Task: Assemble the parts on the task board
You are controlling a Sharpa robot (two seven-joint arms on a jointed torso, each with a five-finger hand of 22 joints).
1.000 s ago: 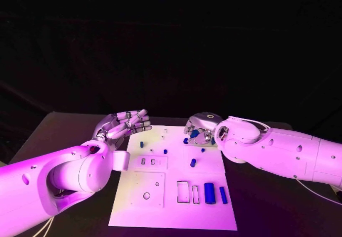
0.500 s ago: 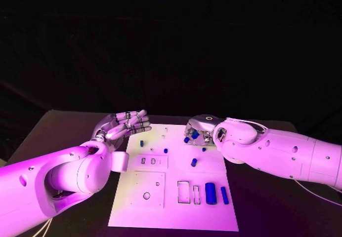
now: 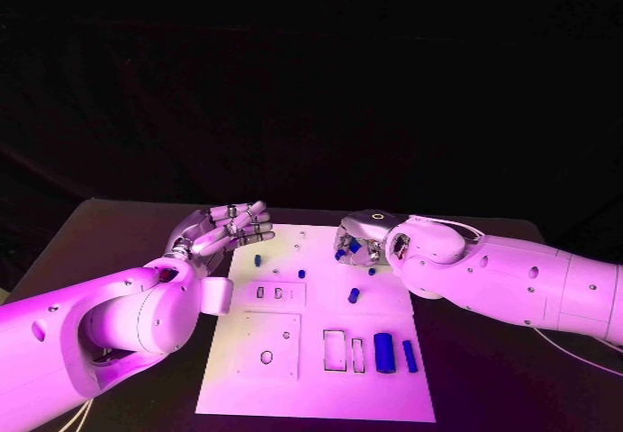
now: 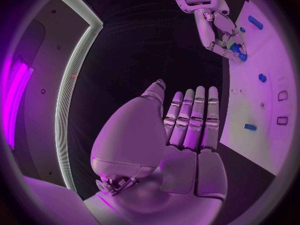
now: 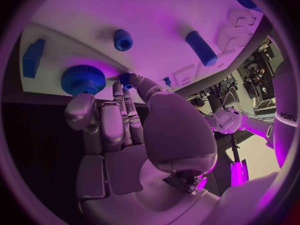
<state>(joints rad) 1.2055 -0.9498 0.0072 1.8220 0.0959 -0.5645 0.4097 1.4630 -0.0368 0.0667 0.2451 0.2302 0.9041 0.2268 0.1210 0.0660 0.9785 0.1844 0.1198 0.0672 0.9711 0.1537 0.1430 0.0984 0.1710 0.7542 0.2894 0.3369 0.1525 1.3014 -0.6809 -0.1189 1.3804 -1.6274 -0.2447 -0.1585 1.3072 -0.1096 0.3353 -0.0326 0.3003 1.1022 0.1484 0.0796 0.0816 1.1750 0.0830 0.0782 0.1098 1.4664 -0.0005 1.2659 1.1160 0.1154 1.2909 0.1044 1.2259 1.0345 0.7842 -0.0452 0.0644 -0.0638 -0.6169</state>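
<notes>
The task board [image 3: 318, 360] lies flat in the middle of the black table [image 3: 91, 243]. The left hand [image 3: 223, 229] is raised beside the board's left far corner, palm open, its fingers [image 4: 190, 120] straight and close together, holding nothing. The right hand [image 3: 360, 241] is lowered on the far right part of the board. In the right wrist view its fingers [image 5: 119, 120] are curled down and a fingertip touches a small blue peg [image 5: 125, 78], just beside a blue gear [image 5: 82, 79]; I cannot tell whether the peg is really held. A blue cylinder [image 3: 383, 349] and a thin blue bar [image 3: 409, 356] lie near the board's right near edge, beside two rectangular slots [image 3: 344, 350]
</notes>
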